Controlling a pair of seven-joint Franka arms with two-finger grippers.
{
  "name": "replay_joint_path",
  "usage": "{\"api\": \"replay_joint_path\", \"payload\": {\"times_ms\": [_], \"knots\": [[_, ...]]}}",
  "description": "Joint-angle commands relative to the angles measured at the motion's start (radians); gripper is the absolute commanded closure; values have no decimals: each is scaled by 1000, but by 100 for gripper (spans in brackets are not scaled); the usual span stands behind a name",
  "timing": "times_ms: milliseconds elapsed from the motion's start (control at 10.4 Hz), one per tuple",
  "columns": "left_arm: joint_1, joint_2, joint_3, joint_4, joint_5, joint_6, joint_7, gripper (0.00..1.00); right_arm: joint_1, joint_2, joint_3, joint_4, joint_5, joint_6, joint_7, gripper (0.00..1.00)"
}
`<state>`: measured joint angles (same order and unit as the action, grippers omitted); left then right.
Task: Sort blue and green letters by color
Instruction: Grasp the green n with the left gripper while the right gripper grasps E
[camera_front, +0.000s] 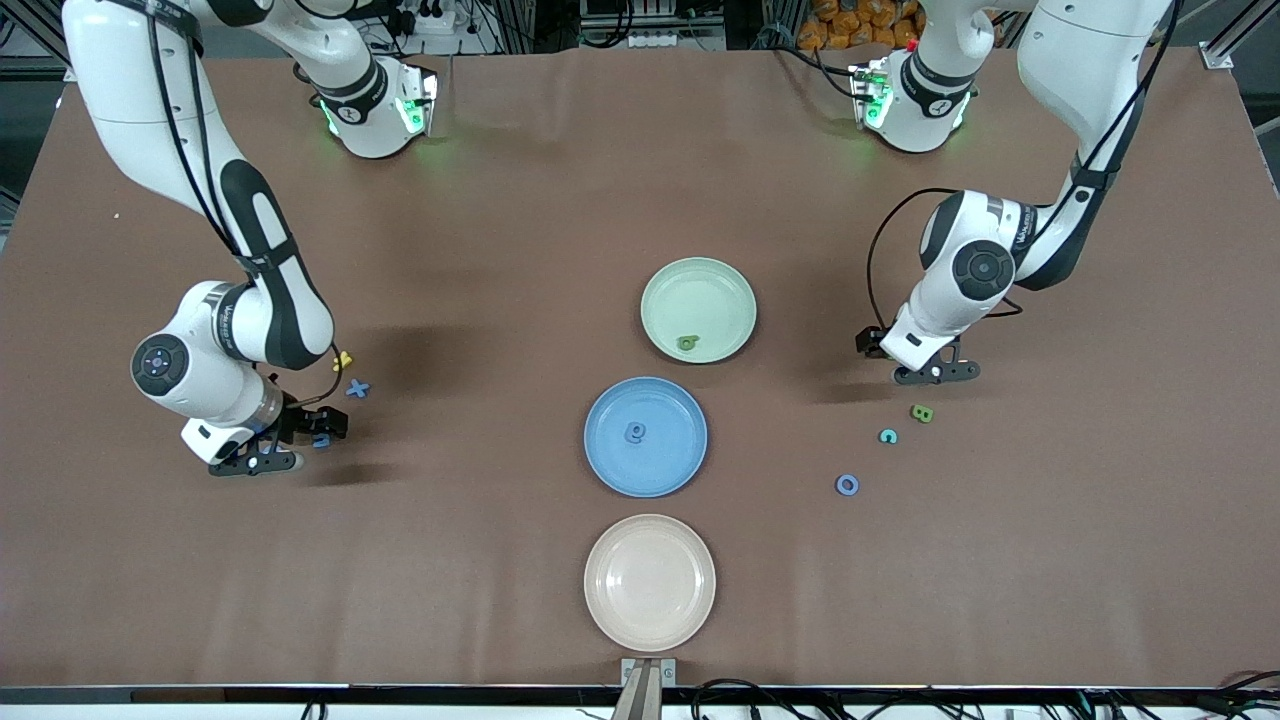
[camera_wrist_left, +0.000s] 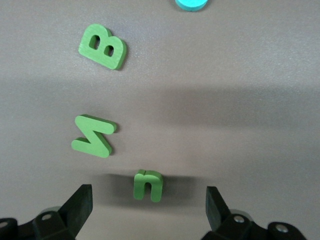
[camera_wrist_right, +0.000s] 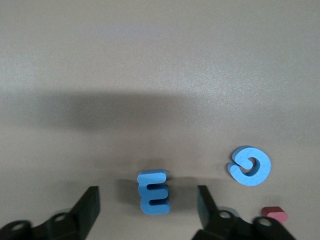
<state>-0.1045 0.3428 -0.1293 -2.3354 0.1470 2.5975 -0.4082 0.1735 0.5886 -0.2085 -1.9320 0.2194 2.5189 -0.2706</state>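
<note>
Over brown table | right claw (camera_wrist_right: 147, 212) spread around blue E (camera_wrist_right: 154, 192) | left claw (camera_wrist_left: 150, 210) spread, green n (camera_wrist_left: 148, 184)

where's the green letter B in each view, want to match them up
Front view: green letter B lies on the table just below the left gripper, toward the left arm's end.
Left wrist view: green letter B near the upper corner, above the green N.
Right wrist view: not in it.
Shared landmark: the teal letter lying beside the B.
</note>
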Motion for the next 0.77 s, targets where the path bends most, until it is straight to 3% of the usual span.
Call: {"api": "replay_joint_path", "payload": {"times_ms": [0, 192, 671], "knots": [[8, 12, -6, -19, 22, 65, 19, 0, -28, 11, 21, 1, 21, 21, -25, 32], [9, 12, -4, -25, 22, 69, 28, 0, -29, 13, 23, 1, 21, 23, -25, 39], [20, 27, -6, -24, 20, 70, 39, 0, -29, 14, 26, 5, 21, 21, -24, 83]]}}
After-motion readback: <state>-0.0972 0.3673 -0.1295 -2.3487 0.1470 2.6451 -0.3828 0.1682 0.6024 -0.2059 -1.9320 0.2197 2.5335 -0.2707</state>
